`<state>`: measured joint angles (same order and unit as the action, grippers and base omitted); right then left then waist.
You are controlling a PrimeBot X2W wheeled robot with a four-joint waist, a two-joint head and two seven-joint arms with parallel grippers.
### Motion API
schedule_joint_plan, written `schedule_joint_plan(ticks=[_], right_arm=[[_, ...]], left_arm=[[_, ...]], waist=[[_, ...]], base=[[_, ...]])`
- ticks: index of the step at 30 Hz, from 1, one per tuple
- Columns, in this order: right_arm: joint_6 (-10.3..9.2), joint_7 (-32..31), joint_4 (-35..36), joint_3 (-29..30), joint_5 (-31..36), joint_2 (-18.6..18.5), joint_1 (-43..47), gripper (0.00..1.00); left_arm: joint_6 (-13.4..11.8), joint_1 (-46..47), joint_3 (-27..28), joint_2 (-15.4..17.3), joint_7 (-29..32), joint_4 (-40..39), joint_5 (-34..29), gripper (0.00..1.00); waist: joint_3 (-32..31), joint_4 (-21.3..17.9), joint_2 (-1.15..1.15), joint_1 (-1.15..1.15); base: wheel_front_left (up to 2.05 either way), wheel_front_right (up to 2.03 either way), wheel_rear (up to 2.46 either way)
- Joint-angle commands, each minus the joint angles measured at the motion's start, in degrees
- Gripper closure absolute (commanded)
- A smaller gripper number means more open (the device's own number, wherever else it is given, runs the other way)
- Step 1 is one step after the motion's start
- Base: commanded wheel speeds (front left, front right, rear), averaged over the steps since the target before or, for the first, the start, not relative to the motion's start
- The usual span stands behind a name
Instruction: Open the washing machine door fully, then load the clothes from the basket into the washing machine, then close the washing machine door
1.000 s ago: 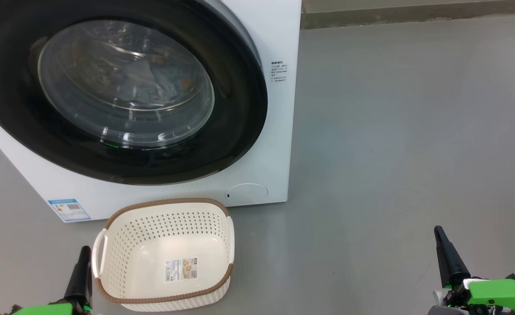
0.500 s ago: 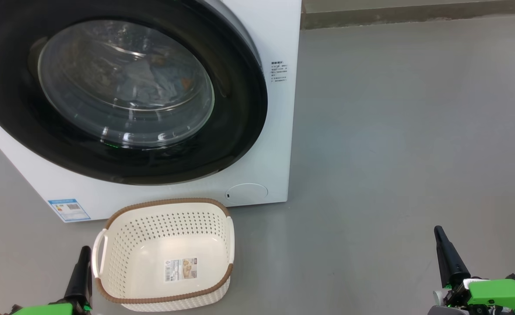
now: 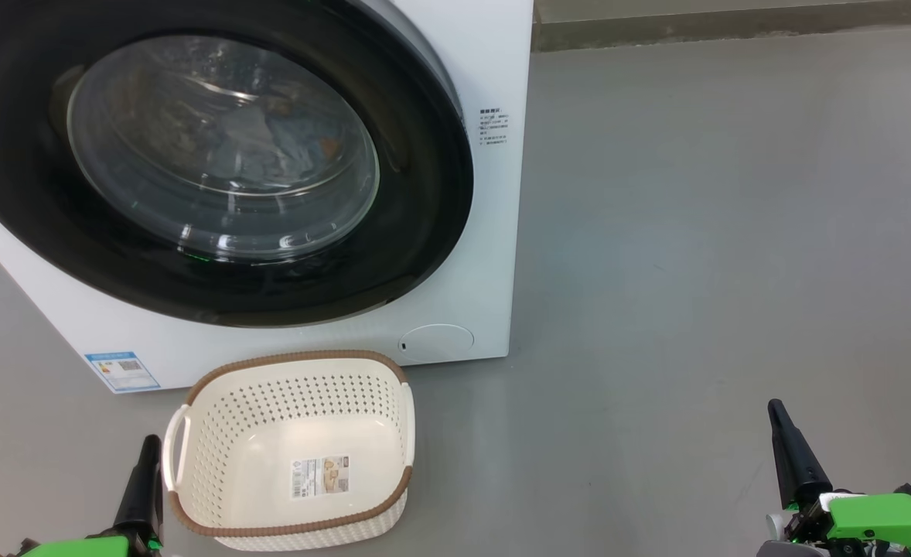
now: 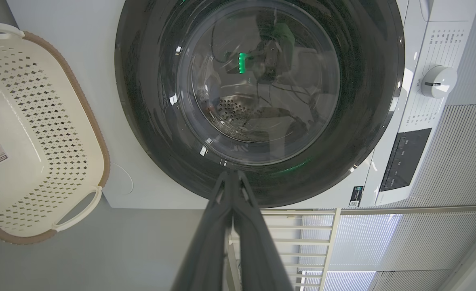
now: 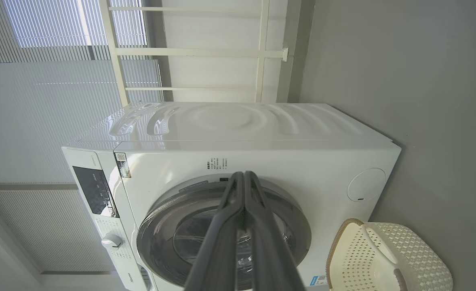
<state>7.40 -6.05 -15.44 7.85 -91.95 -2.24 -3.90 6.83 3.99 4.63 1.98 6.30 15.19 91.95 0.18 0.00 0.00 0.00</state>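
Observation:
The white washing machine [image 3: 494, 232] stands at the upper left, its round black-rimmed door [image 3: 417, 232] shut flat against the front. Through the glass window light blue clothes [image 3: 270, 143] with orange spots lie in the drum. The cream basket [image 3: 216, 433] with a brown rim sits on the floor just before the machine, nothing in it but a label on its bottom. My left gripper [image 3: 146, 445] is shut beside the basket's left handle. My right gripper [image 3: 776, 410] is shut over bare floor at the lower right. In the wrist views the left gripper [image 4: 232, 173] and right gripper [image 5: 244, 174] show fingers pressed together, pointing at the door [image 4: 363, 121] [image 5: 290, 218].
Grey floor [image 3: 695, 271] spreads to the right of the machine up to a wall base at the top. A control panel with a white knob [image 4: 438, 81] sits on the machine's front. White slatted blinds and a white frame [image 5: 189, 52] stand behind the machine.

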Motion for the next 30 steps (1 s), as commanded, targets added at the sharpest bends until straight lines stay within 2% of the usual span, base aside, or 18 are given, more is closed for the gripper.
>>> schedule_joint_plan(ticks=[1, 30], right_arm=[[0.09, -0.4, 1.4, -1.3, -0.2, -0.6, -2.3, 1.0], [0.09, -0.4, 1.4, -1.3, -0.2, -0.6, -2.3, 1.0]], left_arm=[[0.7, 2.2, 1.9, 0.9, 0.2, -1.2, 0.2, 1.0], [0.7, 2.2, 1.9, 0.9, 0.2, -1.2, 0.2, 1.0]], waist=[[0.0, 0.0, 0.0, 0.0], [0.0, 0.0, 0.0, 0.0]], base=[[0.0, 0.0, 0.0], [0.0, 0.0, 0.0]])
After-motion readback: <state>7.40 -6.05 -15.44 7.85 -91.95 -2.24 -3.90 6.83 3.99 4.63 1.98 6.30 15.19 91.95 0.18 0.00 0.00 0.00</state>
